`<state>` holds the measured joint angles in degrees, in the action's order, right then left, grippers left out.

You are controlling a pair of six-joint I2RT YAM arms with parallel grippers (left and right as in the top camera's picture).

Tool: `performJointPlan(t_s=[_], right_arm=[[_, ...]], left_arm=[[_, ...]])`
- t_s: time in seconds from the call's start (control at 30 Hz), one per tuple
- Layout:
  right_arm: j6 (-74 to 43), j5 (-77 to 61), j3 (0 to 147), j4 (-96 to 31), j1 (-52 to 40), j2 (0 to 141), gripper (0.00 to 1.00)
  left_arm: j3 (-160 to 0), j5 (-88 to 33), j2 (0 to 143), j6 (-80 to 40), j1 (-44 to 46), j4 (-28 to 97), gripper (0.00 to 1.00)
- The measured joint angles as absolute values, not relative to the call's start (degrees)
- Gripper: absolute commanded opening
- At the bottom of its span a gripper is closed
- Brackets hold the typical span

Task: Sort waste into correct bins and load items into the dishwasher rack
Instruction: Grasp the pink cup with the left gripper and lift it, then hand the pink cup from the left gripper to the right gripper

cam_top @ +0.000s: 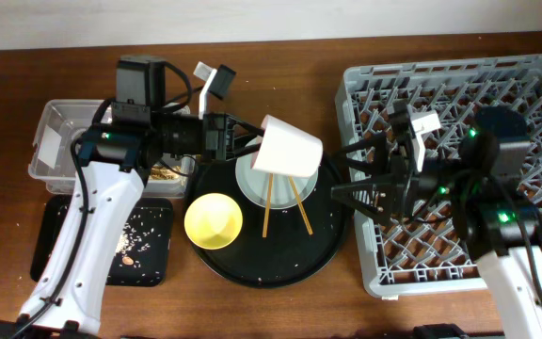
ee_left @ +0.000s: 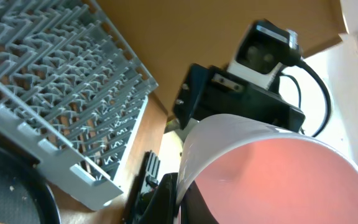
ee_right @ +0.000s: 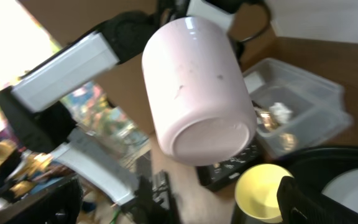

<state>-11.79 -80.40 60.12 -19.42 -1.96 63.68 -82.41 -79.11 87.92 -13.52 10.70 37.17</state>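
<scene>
The small pink cup, pale and glossy, is hanging tipped on its side above the white plate, where two chopsticks are lying beside the yellow bowl. The brown wooden desk is carrying a clear tub at far left and the grey rack at right. The left hand is clamping the cup's rim. The right hand, at the rack's left edge, is spreading wide and gripping nothing.
</scene>
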Motion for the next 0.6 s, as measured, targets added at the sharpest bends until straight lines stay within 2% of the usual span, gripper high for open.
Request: performJointPlan(t_s=[0.1,0.27,0.4,0.5,0.6], right_arm=[[-9.1,-84.8,60.1,-19.0,-2.0,66.6,1.0],[-8.1,-85.6,60.1,-17.2,-2.3,66.6,0.95],[-7.6,-84.3,60.1,-11.4,-7.2,66.7,0.66],[-8.4,-81.9,60.1,-11.0,-7.7,66.9,0.58],[-10.3,-81.5,59.7,-7.0,-8.0,67.0,0.58]], left_arm=[[-82.4,-79.2,87.9,-13.4,12.5,36.5,0.0],[-82.4,-79.1,87.9,-13.4,16.0,34.4,0.0],[-82.4,-79.1,87.9,-13.4,18.0,34.1,0.0],[-82.4,-79.1,87.9,-13.0,18.0,34.0,0.01],[-82.8,-78.9,87.9,-11.9,17.6,36.8,0.1]])
